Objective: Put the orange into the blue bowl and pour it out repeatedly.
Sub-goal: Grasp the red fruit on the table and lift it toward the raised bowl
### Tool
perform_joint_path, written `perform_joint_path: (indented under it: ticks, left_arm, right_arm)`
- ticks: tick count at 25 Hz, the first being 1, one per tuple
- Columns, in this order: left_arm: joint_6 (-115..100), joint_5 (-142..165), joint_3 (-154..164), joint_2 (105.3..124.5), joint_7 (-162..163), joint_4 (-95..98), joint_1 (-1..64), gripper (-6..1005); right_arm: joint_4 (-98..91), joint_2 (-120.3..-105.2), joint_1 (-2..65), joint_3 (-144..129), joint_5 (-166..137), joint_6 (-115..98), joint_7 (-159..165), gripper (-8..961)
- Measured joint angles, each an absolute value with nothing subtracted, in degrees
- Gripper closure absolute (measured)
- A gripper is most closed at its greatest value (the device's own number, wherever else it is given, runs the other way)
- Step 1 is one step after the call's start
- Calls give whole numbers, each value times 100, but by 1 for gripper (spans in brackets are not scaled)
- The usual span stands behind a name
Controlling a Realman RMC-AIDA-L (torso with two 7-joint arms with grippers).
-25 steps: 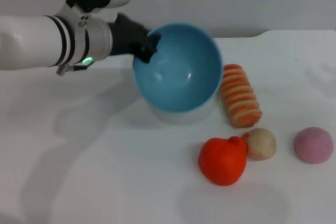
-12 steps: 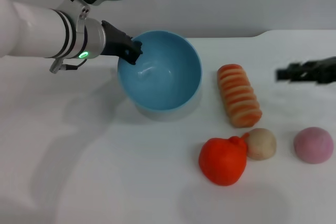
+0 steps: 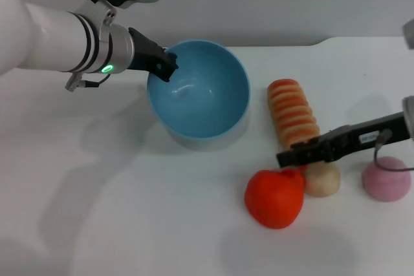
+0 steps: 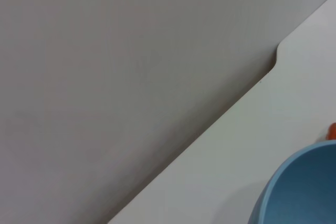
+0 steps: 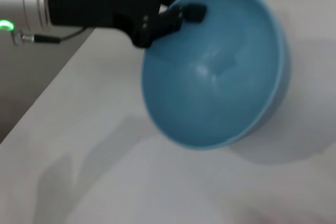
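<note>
Pale blue and glossy, the blue bowl [image 3: 198, 92] is the biggest thing on the white table [image 3: 129, 224], sitting near the back and empty, tipped a little toward the camera. The left gripper [image 3: 163, 61] is clamped on the blue bowl at its left rim, one finger inside and one outside, which also shows in the right wrist view [image 5: 168, 17].

The striped bread loaf [image 3: 295, 117] lies just right of the bowl. The orange [image 3: 274, 198] sits in front of it on the table, well apart from the bowl and touching a small beige ball [image 3: 322, 180]; a pink ball [image 3: 386, 179] is further right.

The right gripper [image 3: 288, 157] reaches in from the right, its tip hovering just above the orange's stem side. Can't tell whether its fingers are apart or together, only a dark bar shows.

Looks like the pick-up step. My take: come down centred on the orange, not the beige ball crowding it, and grab across the widest part so the round thing doesn't squirt out. Left arm should keep the bowl steady with the mouth up.
</note>
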State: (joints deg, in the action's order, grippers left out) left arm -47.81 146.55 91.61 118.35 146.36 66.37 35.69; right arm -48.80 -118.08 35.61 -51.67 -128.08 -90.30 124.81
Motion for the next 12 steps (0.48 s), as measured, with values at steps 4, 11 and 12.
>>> perform_joint_path:
  ticks: [4, 11, 12]
  left_arm:
    - [-4779, 14655, 9167, 11839, 14637, 6636, 3576, 1001]
    - [-4778, 14652, 9168, 11842, 14641, 6635, 3587, 1001]
    - [-4778, 14652, 9171, 11842, 14641, 6636, 3588, 1001]
  right_arm:
    - [-4539, -11826, 3653, -5550, -12817, -8759, 12475, 388]
    - [-4181, -11842, 3739, -5985, -12806, -8430, 12467, 387]
    - [-4190, -11842, 3731, -5985, -12806, -8420, 12465, 401]
